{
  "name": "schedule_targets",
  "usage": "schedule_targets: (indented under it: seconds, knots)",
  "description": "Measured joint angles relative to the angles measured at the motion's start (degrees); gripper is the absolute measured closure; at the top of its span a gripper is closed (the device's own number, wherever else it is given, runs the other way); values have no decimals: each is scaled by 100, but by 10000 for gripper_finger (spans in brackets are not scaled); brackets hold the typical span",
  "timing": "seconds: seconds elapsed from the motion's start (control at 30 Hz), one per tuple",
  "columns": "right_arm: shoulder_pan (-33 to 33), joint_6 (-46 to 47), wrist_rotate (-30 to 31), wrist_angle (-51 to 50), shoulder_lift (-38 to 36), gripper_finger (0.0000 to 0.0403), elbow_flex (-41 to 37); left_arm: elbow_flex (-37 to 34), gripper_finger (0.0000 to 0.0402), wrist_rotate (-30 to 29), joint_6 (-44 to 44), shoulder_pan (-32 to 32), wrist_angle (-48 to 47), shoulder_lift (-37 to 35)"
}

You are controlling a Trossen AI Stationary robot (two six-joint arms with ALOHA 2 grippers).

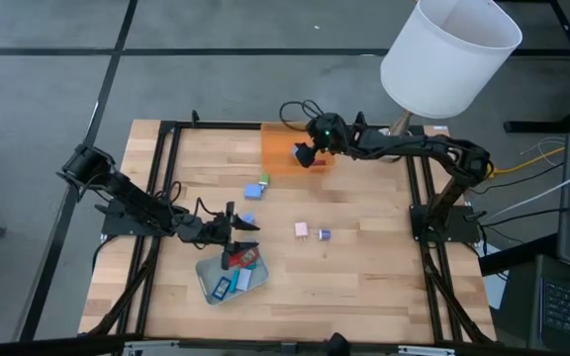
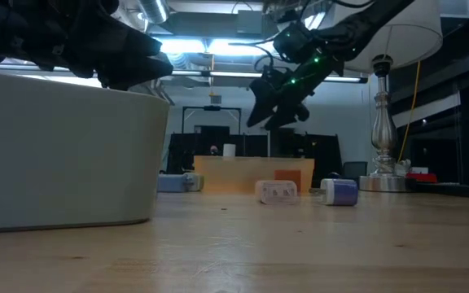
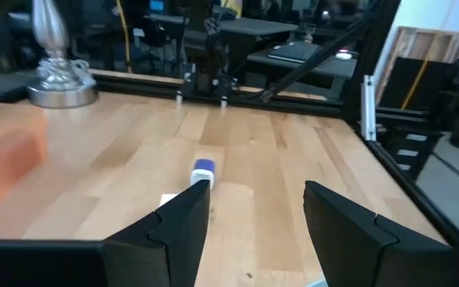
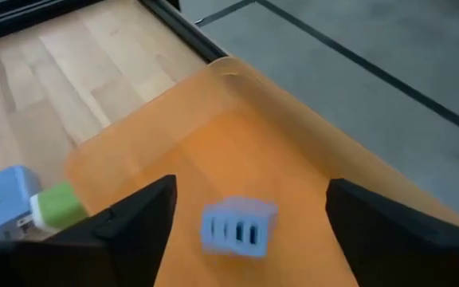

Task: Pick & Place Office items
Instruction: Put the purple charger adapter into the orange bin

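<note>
Open wood at the table's point(image 1: 364, 287) 5 o'clock corner; items cluster mid-table.
Orange tray point(image 1: 283, 150) at 12, one blue block point(image 4: 238, 227) beneath the right gripper point(image 1: 313, 153), fingers apart; grey tray point(image 1: 211, 275) at 7 beneath the left gripper point(image 1: 237, 223), fingers apart, empty; five blocks point(image 1: 302, 230) loose.

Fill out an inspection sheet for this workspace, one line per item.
Surface: wooden table, black frame.
Job's things: blue block blurred between open fingers over orange tray; pink block and purple block mid-table; blue and green pieces near the orange tray; several pieces in grey-green tray.
Clutter: nothing seen.
Grippers: right gripper open over orange tray; left gripper open beside grey-green tray.
Cables: on arms and floor.
Surroundings: lamp, desks.
</note>
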Motion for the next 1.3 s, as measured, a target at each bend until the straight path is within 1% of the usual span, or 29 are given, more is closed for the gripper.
schedule_targets:
  seconds: [0.13,0.2,0.3,0.33,0.47,0.57,0.7,0.8,0.87,0.93,0.97,1.03,1.07,1.17,1.3]
  knots:
    - [90,-20,-44,1,0,80,0,0,203,-98,379,-240,-24,-371]
    - [132,-20,-175,2,0,79,0,2,203,-146,561,-439,-161,-738]
    - [200,-47,-294,15,0,79,0,2,203,-161,698,-873,-610,-1402]
    - [219,-72,-294,31,0,78,2,2,203,-266,756,-1052,-785,-1646]
    - [265,-153,-303,135,0,78,2,2,203,-1038,928,-1823,-1840,-2617]
    - [269,-151,-446,182,0,78,4,2,203,-1336,967,-2345,-2343,-3285]
    - [277,-113,-732,326,0,78,7,2,203,-1209,1615,-2832,-2371,-3948]
    - [315,-37,-830,390,0,78,7,2,203,-808,2043,-3065,-2436,-4304]
    - [359,-37,-830,414,0,77,7,2,203,-597,2259,-3184,-2574,-4423]
    - [397,-37,-830,447,0,77,7,2,203,-586,2472,-3270,-2772,-4431]
    - [413,-40,-830,470,0,77,7,2,203,-560,2408,-3305,-2930,-4402]
    - [440,-48,-832,543,0,77,7,0,203,-321,1940,-3368,-3165,-4279]
    - [440,-48,-832,573,0,77,7,-7,203,-200,1713,-3382,-3186,-4202]
    - [438,-46,-830,643,0,77,7,-2,205,-228,1159,-3386,-3001,-4075]
    - [435,-42,-830,648,-1,77,7,-2,204,-229,1225,-3381,-3018,-4035]
